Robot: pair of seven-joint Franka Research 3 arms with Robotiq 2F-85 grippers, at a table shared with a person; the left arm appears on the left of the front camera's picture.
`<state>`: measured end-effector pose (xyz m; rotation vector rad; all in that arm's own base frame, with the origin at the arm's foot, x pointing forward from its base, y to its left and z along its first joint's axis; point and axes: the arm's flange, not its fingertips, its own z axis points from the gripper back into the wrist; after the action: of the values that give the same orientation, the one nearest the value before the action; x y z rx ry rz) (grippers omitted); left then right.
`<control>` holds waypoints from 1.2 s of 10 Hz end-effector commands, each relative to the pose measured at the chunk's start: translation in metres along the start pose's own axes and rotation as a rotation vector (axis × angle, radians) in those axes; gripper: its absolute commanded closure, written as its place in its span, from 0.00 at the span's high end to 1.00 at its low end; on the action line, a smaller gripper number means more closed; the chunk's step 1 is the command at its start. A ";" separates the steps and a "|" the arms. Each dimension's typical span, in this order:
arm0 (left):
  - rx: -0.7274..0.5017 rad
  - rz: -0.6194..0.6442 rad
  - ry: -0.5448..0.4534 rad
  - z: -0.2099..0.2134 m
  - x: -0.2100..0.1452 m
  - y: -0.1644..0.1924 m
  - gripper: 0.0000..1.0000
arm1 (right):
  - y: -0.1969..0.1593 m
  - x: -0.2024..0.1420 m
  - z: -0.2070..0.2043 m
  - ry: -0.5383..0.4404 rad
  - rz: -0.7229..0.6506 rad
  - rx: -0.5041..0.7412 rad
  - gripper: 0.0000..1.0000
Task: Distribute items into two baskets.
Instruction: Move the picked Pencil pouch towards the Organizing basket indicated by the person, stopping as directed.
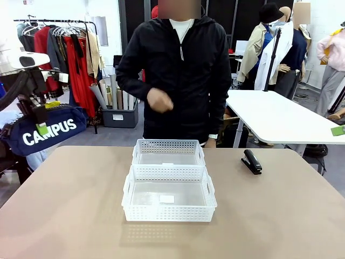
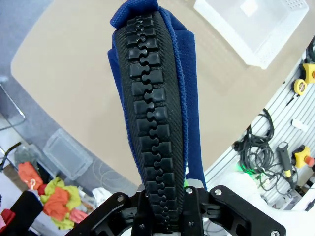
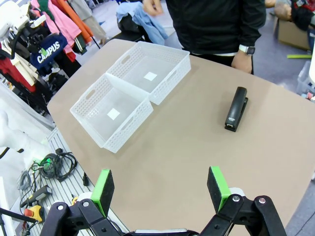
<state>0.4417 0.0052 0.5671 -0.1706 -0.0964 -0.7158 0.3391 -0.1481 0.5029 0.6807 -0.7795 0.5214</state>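
High off the table's left edge hangs the navy "CAMPUS" pouch (image 1: 48,132), with my left gripper (image 1: 40,124) shut on its top. In the left wrist view the pouch's black zipper (image 2: 152,123) runs up from between my shut fingers (image 2: 162,201). Two white mesh baskets stand touching at the table's middle, one (image 1: 168,144) far and one (image 1: 168,213) near. The black stapler (image 1: 251,161) lies on the table to their right. My right gripper (image 3: 160,189) hovers open above the table, short of the stapler (image 3: 236,108) and the baskets (image 3: 130,123).
A person in a black jacket stands at the far edge, one hand (image 1: 159,100) raised at the chest, the other hand (image 3: 241,61) by the table edge. A white table (image 1: 280,116) stands behind on the right. Clothes racks and cables lie off the left side.
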 end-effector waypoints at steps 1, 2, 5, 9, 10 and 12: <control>0.010 0.014 -0.008 0.002 0.000 0.000 0.00 | -0.002 0.004 0.000 -0.033 0.025 0.010 1.00; 0.010 0.014 -0.008 0.002 0.000 0.000 0.00 | -0.002 0.004 0.000 -0.033 0.025 0.010 1.00; 0.010 0.014 -0.008 0.002 0.000 0.000 0.00 | -0.002 0.004 0.000 -0.033 0.025 0.010 1.00; 0.010 0.014 -0.008 0.002 0.000 0.000 0.00 | -0.002 0.004 0.000 -0.033 0.025 0.010 1.00; 0.010 0.014 -0.008 0.002 0.000 0.000 0.00 | -0.002 0.004 0.000 -0.033 0.025 0.010 1.00; 0.010 0.014 -0.008 0.002 0.000 0.000 0.00 | -0.002 0.004 0.000 -0.033 0.025 0.010 1.00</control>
<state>0.4417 0.0052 0.5671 -0.1705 -0.0965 -0.7156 0.3391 -0.1481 0.5029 0.6806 -0.7796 0.5217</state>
